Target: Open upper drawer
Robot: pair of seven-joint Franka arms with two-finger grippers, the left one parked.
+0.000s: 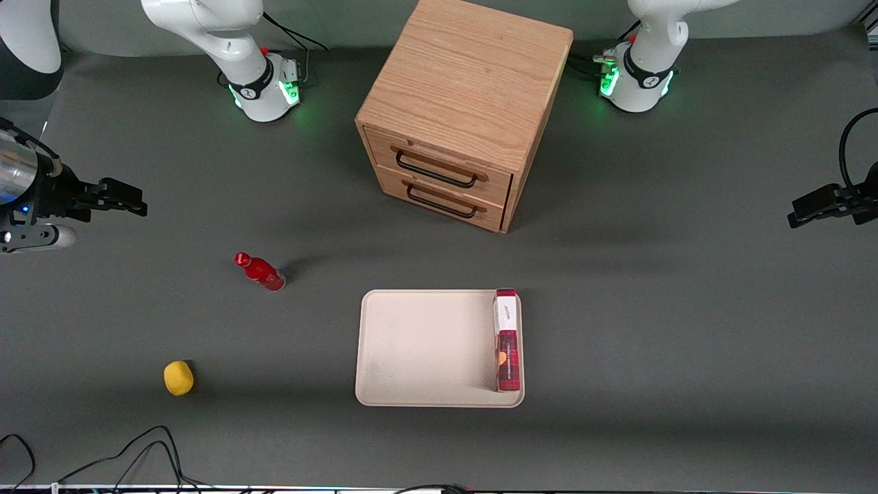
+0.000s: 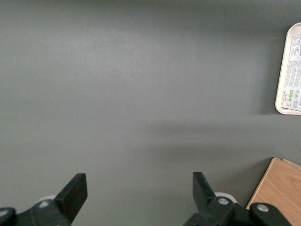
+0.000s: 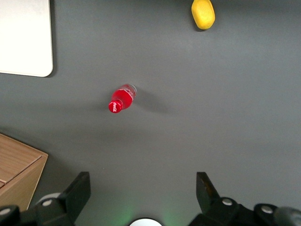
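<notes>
Your upper drawer (image 1: 439, 162) sits fully pushed in, its front flush with the face of the wooden cabinet (image 1: 466, 82), the thin black handle (image 1: 437, 169) lying across it. Just below it the bottom drawer (image 1: 446, 199) is closed too, with a matching handle. The cabinet stands on the grey table (image 1: 686, 309), between the two arm bases.

Nearer the front camera than the cabinet you have a beige tray (image 1: 418, 346). The only thing in it is a red-and-white box (image 1: 507, 339), standing on its long edge against the tray wall at the parked arm's end.

Toward the working arm's end, a small red bottle (image 1: 260, 271) stands on the table, and a yellow lemon-like object (image 1: 178, 377) lies nearer the camera than the bottle.

Your gripper (image 1: 127, 199) hangs over the table at the working arm's end, well apart from the cabinet, fingers (image 3: 80, 190) spread wide with nothing between them.
</notes>
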